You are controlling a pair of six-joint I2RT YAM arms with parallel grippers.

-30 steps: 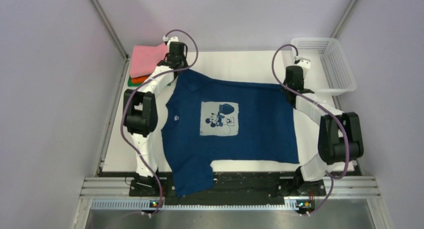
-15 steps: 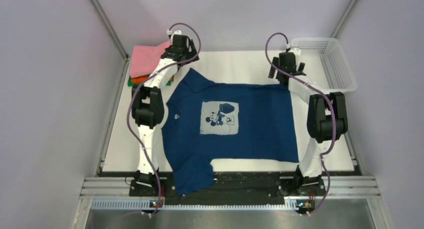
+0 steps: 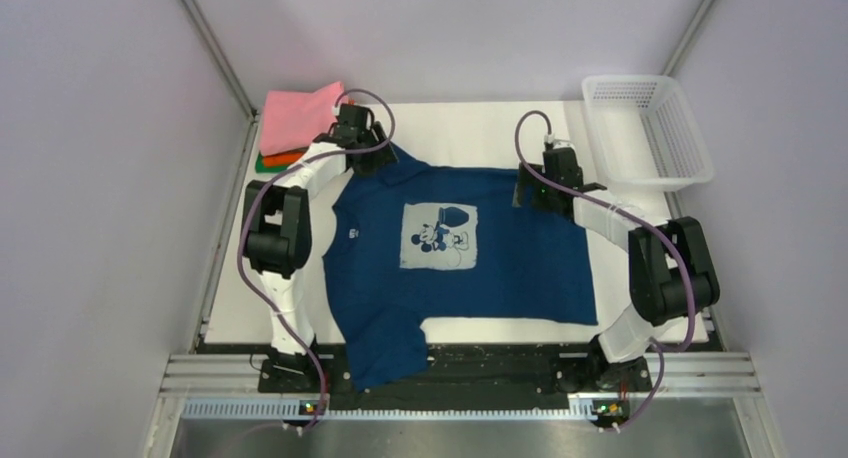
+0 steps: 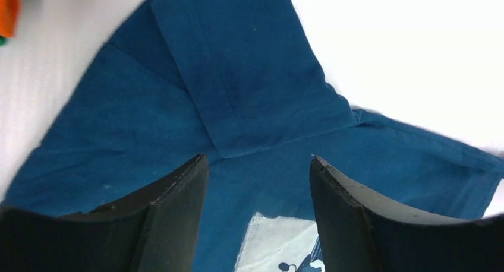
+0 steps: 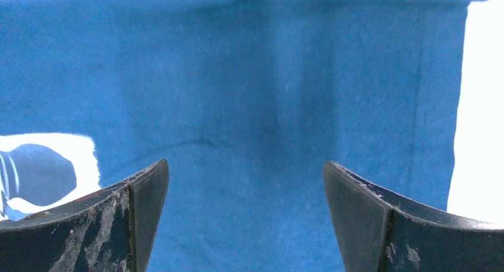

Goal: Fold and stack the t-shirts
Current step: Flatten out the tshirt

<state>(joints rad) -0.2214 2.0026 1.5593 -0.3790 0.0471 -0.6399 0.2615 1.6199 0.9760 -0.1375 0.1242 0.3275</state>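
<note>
A navy t-shirt (image 3: 500, 268) lies spread flat on the white bench (image 3: 470, 128), front up, its neck toward the left and its hem toward the right. A square white print (image 3: 439, 236) with a cartoon mouse sits on the chest. The far sleeve (image 4: 249, 76) is folded in over the body; the near sleeve (image 3: 385, 353) reaches past the bench's near edge. At the far left corner a folded pink t-shirt (image 3: 295, 118) tops a stack, with an orange t-shirt (image 3: 282, 159) and a green t-shirt (image 3: 262, 165) showing beneath
</note>
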